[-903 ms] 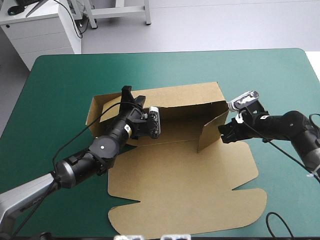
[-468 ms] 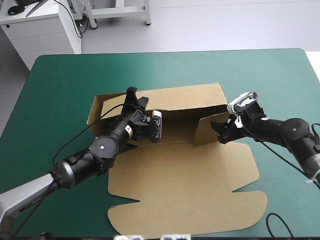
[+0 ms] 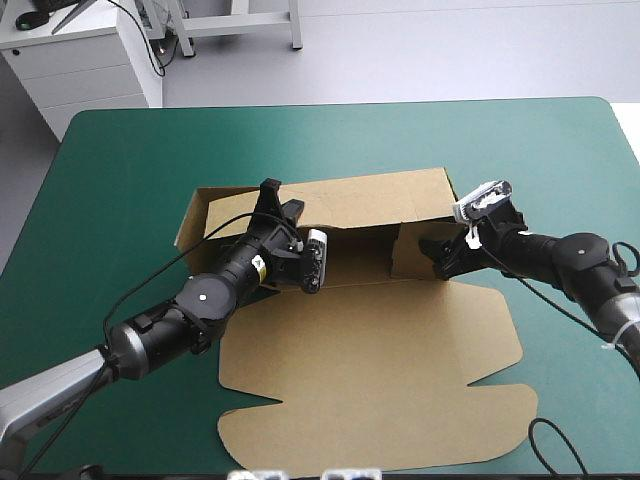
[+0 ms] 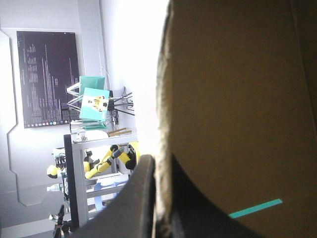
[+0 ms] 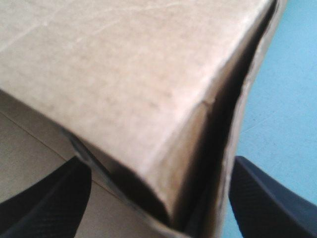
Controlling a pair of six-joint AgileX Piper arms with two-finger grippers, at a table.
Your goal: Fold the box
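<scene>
surface: a table with a teal-green cover, seen from above; both arms reach in toward its middle.
box: brown, at the middle of the table — partly raised, not yet a finished tray.
lid sheet: the wide lid sheet lies flat on the near side, its cut edge close to the table's near edge.
far wall: the long far wall stands up along the far side and sags a little toward its left part.
end wall: a short end wall stands at the box's left end.
flap: at the right end a flap stands turned inward, just below the far wall's right corner.
left gripper: at the top edge of the far wall, left of its middle.
left pincer: clamped on the box — in the left wrist view the board's raw edge runs up between the black fingers, which are all but together.
right gripper: at the outer side of the flap, well above the flat sheet.
right pincer: apart; in the right wrist view its black fingers stand wide, with a folded corner of board between them.
</scene>
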